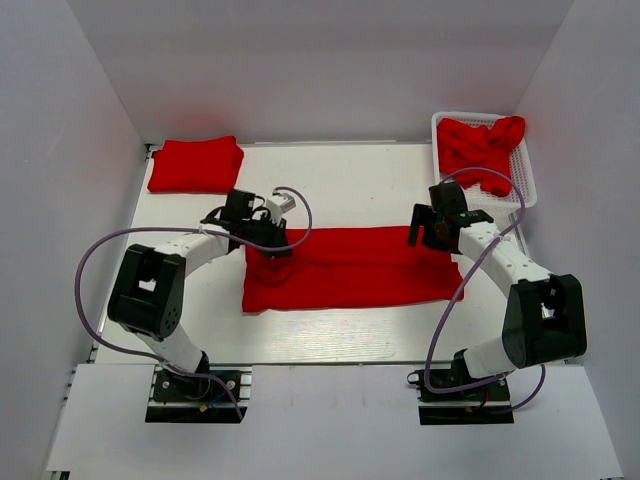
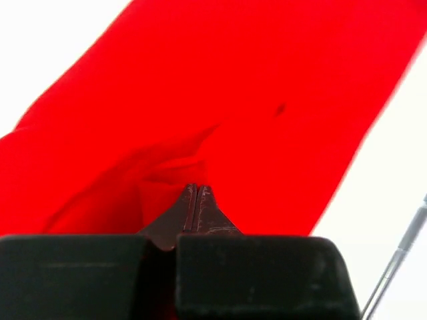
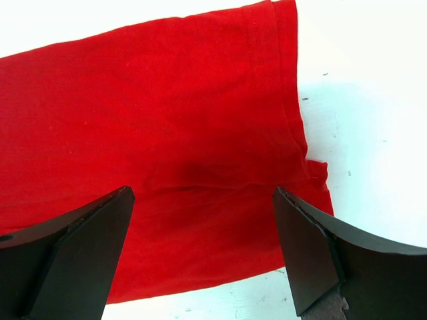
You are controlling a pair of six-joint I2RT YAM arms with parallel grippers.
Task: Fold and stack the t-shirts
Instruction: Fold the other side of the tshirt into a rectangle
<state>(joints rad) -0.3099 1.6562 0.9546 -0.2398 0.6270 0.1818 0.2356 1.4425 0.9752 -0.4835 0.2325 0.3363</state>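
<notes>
White table (image 1: 350,180); wrist view alone shows left gripper (image 2: 195,189) apparently pinching spread t-shirt (image 1: 350,270); right gripper (image 3: 201,192) wide.

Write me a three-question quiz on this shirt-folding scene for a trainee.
1. True or false: the right gripper is clamped on the middle shirt.
2. Which gripper is shut on that shirt's cloth? A) left gripper B) right gripper C) neither
3. Fill in: the crumpled shirts lie in the white ____.
Key: 1 false, it hangs open over the shirt's end; 2 A; 3 basket.
</notes>
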